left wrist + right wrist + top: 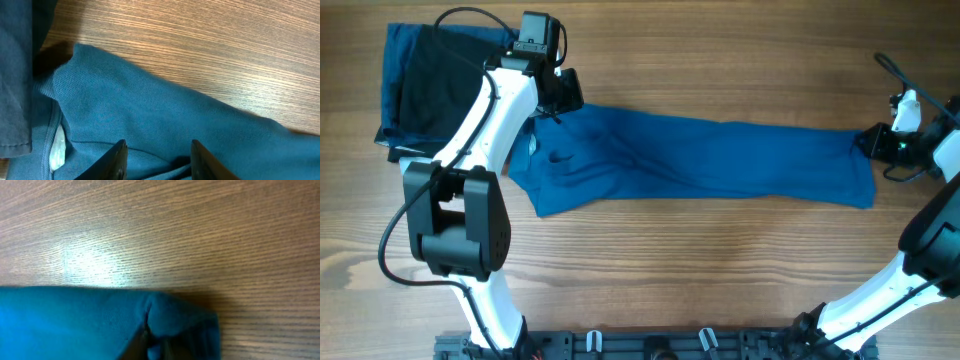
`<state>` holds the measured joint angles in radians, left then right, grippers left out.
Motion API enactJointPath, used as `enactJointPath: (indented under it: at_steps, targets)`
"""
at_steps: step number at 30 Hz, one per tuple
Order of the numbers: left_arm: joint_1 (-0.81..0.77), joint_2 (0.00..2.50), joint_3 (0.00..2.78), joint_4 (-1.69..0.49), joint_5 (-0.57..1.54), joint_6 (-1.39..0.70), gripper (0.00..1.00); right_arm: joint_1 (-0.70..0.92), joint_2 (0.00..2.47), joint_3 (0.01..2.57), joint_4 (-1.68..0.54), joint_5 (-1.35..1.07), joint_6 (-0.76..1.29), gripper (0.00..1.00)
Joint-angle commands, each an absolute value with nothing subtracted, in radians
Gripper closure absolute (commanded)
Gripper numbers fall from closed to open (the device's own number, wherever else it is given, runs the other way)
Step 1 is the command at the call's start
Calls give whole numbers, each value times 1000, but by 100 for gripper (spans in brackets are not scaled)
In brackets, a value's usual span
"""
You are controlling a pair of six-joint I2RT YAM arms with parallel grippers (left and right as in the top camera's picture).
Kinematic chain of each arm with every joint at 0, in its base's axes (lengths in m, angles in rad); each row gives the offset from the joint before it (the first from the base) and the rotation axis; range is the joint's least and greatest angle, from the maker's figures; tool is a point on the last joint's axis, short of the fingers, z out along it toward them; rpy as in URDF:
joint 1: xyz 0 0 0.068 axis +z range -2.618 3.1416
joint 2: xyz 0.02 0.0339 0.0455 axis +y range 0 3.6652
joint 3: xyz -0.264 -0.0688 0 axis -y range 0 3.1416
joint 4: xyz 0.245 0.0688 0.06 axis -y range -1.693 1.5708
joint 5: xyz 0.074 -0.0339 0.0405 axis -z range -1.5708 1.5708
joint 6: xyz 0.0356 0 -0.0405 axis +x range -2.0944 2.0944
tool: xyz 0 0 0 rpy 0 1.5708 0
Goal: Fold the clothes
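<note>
From the overhead view, the polo shirt (700,160) lies across the middle of the worktop (670,280) as one long narrow band, with its collar end at the left and its hem end at the right. I judge that the long sides are already brought in, but no crosswise fold is made, so most of the folding is left. The dark garments (420,90) lie in the far left corner, touching the collar end. My left tool (560,105) hangs over the collar end, and my right tool (872,143) is at the other end of the band.

In the left wrist view, the left tool (159,160) has its jaws partly apart, low over the blue fabric. The cloth lies below them, and nothing is in the gap, so I read this tool as released. The collar (47,95) and the white neck label (57,152) are just beside it.

In the right wrist view, the right tool (150,347) is clenched on the bunched end of the shirt, low over the wood.
</note>
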<state>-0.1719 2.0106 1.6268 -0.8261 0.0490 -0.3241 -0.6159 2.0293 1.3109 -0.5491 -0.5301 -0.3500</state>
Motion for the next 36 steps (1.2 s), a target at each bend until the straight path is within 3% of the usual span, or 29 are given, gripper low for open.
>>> enactJointPath:
  at_steps: [1,8,12,13,14,18,22,27,36]
  targets:
    - [-175,2001,1637,-826,32,-326,59,-614,2038,1337,-522,-532,-329,96]
    - [-175,2001,1637,-827,32,-326,58,-614,2038,1342,-414,-532,-284,95]
    - [-175,2001,1637,-827,32,-326,58,-614,2040,1333,-378,-527,-284,87]
    - [-175,2001,1637,-826,32,-326,59,-613,2044,1333,-376,-517,-284,76]
    - [-175,2001,1637,-826,32,-325,59,-611,2051,1333,-374,-502,-284,53]
    - [-178,1993,1638,-804,36,-295,60,-608,2065,1337,-360,-487,-227,23]
    - [-198,1938,1665,-831,37,-269,74,-609,1983,1425,-453,-486,-187,8]
    - [-250,1910,1664,-841,187,-299,94,-586,1852,1545,-638,-461,-160,3]
    - [-410,2015,1657,-841,212,-375,96,-567,1908,1518,-817,-321,-170,1]
